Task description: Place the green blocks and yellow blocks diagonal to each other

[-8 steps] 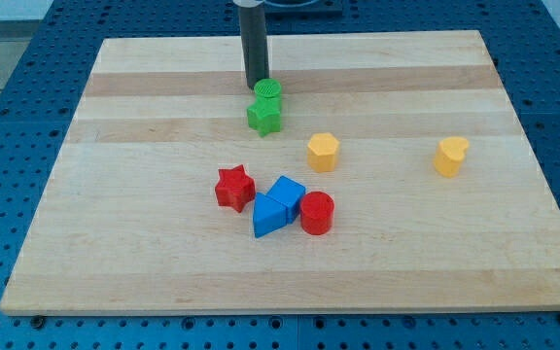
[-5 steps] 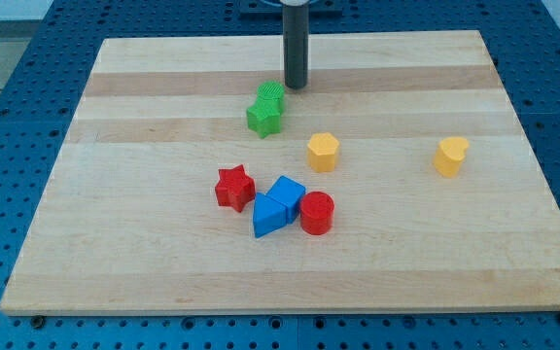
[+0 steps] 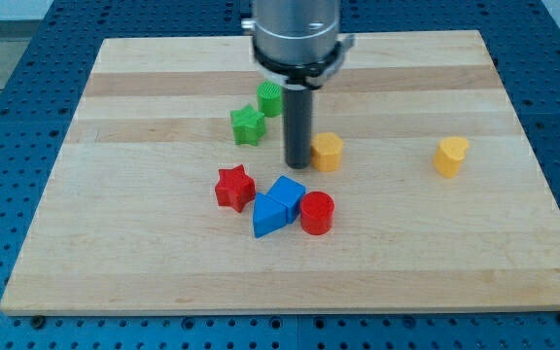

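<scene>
My tip point(image 3: 298, 164) rests on the board just left of a yellow hexagonal block point(image 3: 329, 152), touching or nearly touching it. A green star block point(image 3: 248, 124) lies up and to the left of my tip. A green cylinder point(image 3: 270, 97) sits just above and right of the star, close beside it. A second yellow block point(image 3: 450, 156) lies far toward the view's right.
A red star block point(image 3: 234, 187), two blue blocks point(image 3: 278, 204) and a red cylinder point(image 3: 317, 213) form a cluster just below my tip. The wooden board point(image 3: 144, 253) sits on a blue perforated table.
My tip moved from above the green blocks down and right to beside the yellow hexagonal block. The green star shifted left and down, apart from the green cylinder.
</scene>
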`<state>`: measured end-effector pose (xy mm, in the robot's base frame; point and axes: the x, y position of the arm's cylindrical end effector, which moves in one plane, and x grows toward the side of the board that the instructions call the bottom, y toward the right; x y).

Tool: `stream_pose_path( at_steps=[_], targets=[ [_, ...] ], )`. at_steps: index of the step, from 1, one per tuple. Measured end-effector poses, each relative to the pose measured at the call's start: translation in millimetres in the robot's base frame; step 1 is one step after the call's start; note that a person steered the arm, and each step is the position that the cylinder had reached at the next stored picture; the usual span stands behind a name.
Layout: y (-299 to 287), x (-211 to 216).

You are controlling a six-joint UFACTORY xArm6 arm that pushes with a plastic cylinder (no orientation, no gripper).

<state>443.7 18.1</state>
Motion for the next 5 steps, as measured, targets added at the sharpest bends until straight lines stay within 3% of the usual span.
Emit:
stream_pose_path(
  at_steps=[2, 5],
  targets=[
    [26, -32],
    [117, -25]
  ],
)
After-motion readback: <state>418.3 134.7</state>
